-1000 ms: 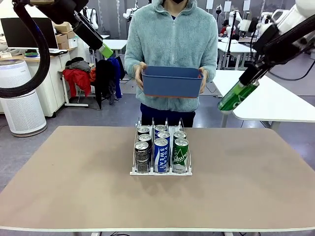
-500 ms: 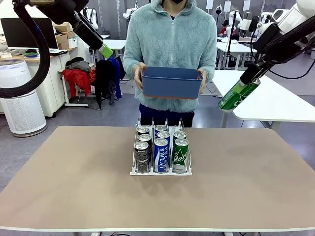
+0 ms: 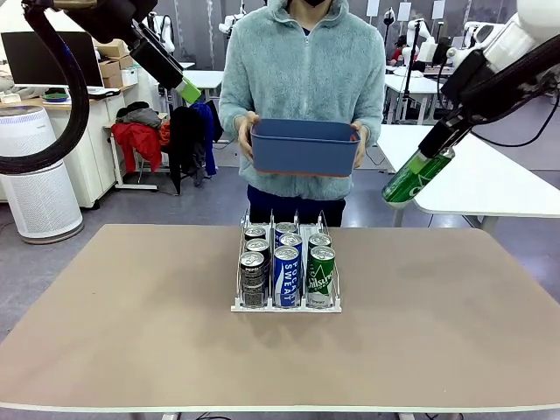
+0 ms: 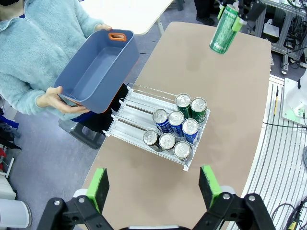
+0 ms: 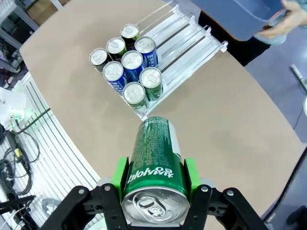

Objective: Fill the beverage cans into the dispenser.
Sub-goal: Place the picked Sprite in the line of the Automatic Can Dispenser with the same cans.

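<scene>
Progress looks well along: I count eight slim metal cans standing in the white-based wire-lane dispenser (image 3: 286, 278) on the tan counter (image 3: 131, 324). From my side, the left lane holds three dark patterned cans (image 3: 252, 278), the middle lane three blue-and-white Pocari Sweat cans (image 3: 286, 275), the right lane two green cans (image 3: 321, 276). All sit bunched at the near end; the far parts of the lanes are bare in the left wrist view.

My right claw (image 3: 435, 147) is clamped on one more green metal can (image 3: 417, 175), held tilted in the air well off to the right of the dispenser and above counter level. My left claw (image 4: 156, 184) has its green pads spread wide with nothing between them, parked high.

Person at the far side holds a dark blue plastic bin (image 3: 304, 146) with both hands; in the left wrist view it looks empty. So I judge the held green can is the last one left, probably for the right lane.
</scene>
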Robot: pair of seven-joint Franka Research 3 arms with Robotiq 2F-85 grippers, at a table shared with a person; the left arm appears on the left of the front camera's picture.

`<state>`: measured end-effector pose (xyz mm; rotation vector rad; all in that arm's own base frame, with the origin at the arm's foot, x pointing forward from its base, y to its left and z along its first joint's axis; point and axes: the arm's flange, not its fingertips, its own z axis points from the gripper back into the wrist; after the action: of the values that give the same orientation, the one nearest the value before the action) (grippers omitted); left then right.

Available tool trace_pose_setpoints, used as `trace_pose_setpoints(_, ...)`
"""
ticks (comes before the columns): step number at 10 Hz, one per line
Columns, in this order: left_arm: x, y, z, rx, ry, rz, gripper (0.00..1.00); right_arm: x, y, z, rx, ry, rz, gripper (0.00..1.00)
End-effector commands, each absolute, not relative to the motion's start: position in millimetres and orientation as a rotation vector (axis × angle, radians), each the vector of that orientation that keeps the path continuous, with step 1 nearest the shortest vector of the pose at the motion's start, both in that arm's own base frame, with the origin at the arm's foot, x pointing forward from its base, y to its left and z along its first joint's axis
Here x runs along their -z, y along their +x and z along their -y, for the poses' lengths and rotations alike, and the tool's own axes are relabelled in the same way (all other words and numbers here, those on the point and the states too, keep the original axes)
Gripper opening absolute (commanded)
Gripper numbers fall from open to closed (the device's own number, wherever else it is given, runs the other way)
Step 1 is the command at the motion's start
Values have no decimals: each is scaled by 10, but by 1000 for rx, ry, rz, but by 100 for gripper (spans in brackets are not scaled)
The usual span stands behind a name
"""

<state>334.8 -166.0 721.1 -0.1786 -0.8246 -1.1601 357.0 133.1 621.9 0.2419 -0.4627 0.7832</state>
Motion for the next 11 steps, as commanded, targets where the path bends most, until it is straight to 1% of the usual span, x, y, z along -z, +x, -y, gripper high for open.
trace_pose_setpoints(1, -7189, 3347, 1654, 1161, -180, 818, 100, -6020, 3234, -1631, -757, 183, 522, 58)
trace_pose_setpoints(5, -7189, 3347, 1654, 1161, -180, 818, 100, -5880, 2781, -1949, -754, 141, 544, 58)
trace_pose_setpoints(7, -7189, 3347, 1654, 1161, -180, 818, 100, -5803, 2635, -2062, -736, 158, 538, 58)
trace_pose_setpoints(11, -7189, 3347, 1654, 1161, -180, 818, 100, -5600, 2545, -2192, -776, 167, 489, 58)
